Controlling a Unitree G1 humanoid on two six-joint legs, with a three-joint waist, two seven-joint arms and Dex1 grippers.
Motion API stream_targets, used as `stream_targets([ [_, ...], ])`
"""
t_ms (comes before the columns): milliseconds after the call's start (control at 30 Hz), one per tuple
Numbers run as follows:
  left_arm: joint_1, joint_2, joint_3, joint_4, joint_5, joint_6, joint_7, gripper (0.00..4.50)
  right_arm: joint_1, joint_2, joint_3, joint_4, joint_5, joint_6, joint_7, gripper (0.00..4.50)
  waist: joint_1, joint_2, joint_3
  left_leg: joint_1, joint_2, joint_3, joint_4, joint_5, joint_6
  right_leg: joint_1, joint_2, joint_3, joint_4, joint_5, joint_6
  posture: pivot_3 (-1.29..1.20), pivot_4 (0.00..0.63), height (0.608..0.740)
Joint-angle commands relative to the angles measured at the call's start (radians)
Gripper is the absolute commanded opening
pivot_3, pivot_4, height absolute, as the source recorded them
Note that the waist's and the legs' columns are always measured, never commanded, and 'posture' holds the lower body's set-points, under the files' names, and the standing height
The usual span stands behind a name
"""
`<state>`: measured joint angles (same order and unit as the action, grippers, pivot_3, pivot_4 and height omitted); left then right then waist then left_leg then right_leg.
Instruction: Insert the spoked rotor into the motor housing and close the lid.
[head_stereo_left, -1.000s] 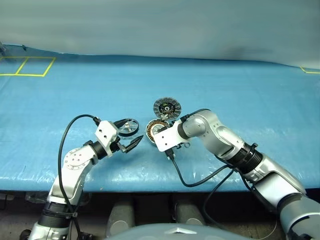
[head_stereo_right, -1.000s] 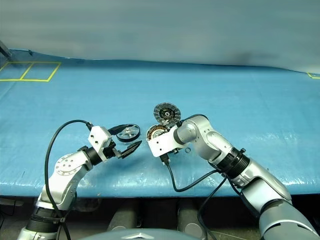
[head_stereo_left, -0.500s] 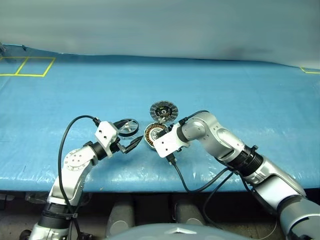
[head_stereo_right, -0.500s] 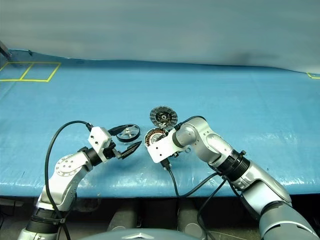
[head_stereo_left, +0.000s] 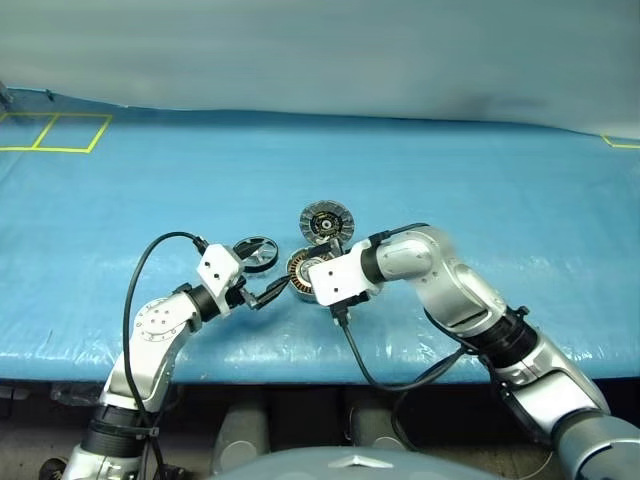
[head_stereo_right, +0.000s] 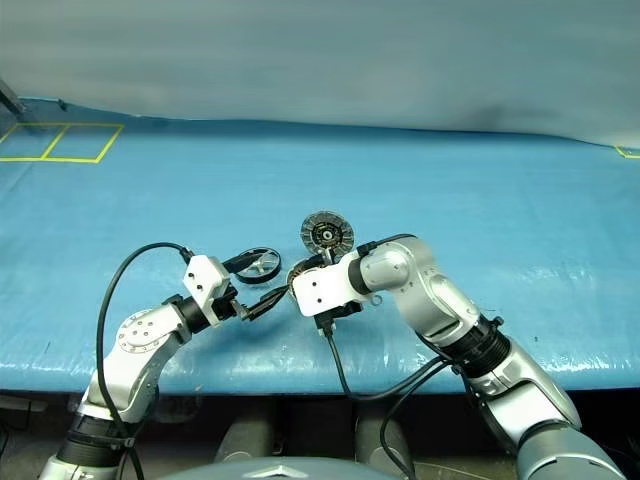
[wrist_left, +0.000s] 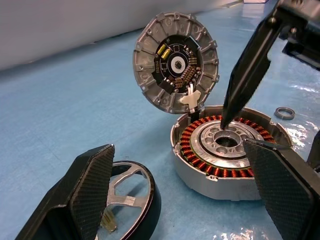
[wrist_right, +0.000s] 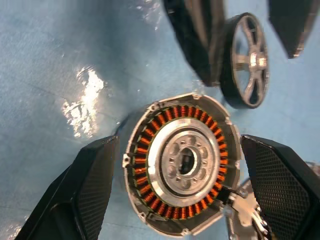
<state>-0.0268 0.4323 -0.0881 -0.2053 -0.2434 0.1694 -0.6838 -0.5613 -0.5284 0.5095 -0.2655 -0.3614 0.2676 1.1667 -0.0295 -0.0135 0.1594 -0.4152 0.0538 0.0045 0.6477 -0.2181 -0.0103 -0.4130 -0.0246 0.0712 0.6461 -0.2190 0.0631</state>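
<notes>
Both grippers gape empty; the right gripper (wrist_right: 182, 200) half hides the motor housing (head_stereo_left: 300, 272).

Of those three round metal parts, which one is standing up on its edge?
The lid, with its ribbed grey rim and dark centre. It stands tilted up behind the motor housing; the housing lies flat and the spoked rotor sits at a slant.

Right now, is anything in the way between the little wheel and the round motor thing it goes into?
Yes. The right gripper hangs open over the motor housing, one finger pointing into its middle. The spoked rotor sits beside it on the table; the lid is tipped up.
</notes>
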Motion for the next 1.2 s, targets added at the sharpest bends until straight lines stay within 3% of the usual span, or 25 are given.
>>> stream_targets([
  [33, -0.018, -0.004, -0.01, -0.026, -0.006, -0.01, -0.016, 4.5, 0.048, -0.005, -0.098, -0.09, 0.047, 0.07, -0.054, 4.11, 0.003, 0.0, 0.0, 0.0, 0.0, 0.0, 0.0, 0.0, 0.0, 0.0, 0.0, 0.0, 0.0, 0.0, 0.0, 0.0, 0.15, 0.74],
  [333, -0.048, -0.013, -0.024, -0.006, -0.053, -0.008, -0.088, 4.5, 0.352, 0.087, -0.36, -0.28, 0.228, 0.292, -0.254, 4.11, 0.007, 0.0, 0.0, 0.0, 0.0, 0.0, 0.0, 0.0, 0.0, 0.0, 0.0, 0.0, 0.0, -0.001, 0.002, 0.0, 0.15, 0.74],
  [600, -0.089, -0.005, -0.053, 0.029, -0.079, -0.049, -0.211, 4.5, 0.615, 0.176, -0.486, -0.298, 0.341, 0.288, -0.431, 4.11, 0.004, 0.0, 0.0, 0.0, 0.0, 0.0, 0.001, 0.0, 0.0, 0.0, 0.0, 0.001, 0.0, -0.003, 0.004, 0.0, 0.15, 0.74],
  [867, -0.099, 0.006, -0.092, 0.048, -0.056, -0.069, -0.261, 4.5, 0.671, 0.188, -0.496, -0.208, 0.359, 0.255, -0.557, 4.11, 0.0, -0.001, 0.0, 0.0, 0.0, 0.001, 0.001, 0.0, 0.0, 0.0, 0.0, 0.001, 0.0, -0.003, 0.004, 0.0, 0.15, 0.74],
  [1200, -0.095, 0.015, -0.112, 0.042, -0.055, -0.06, -0.292, 4.5, 0.67, 0.209, -0.474, -0.099, 0.405, 0.237, -0.614, 4.11, 0.0, -0.001, 0.0, 0.0, 0.0, 0.001, 0.001, 0.0, 0.0, 0.0, 0.0, 0.001, 0.0, -0.003, 0.004, 0.0, 0.15, 0.74],
])
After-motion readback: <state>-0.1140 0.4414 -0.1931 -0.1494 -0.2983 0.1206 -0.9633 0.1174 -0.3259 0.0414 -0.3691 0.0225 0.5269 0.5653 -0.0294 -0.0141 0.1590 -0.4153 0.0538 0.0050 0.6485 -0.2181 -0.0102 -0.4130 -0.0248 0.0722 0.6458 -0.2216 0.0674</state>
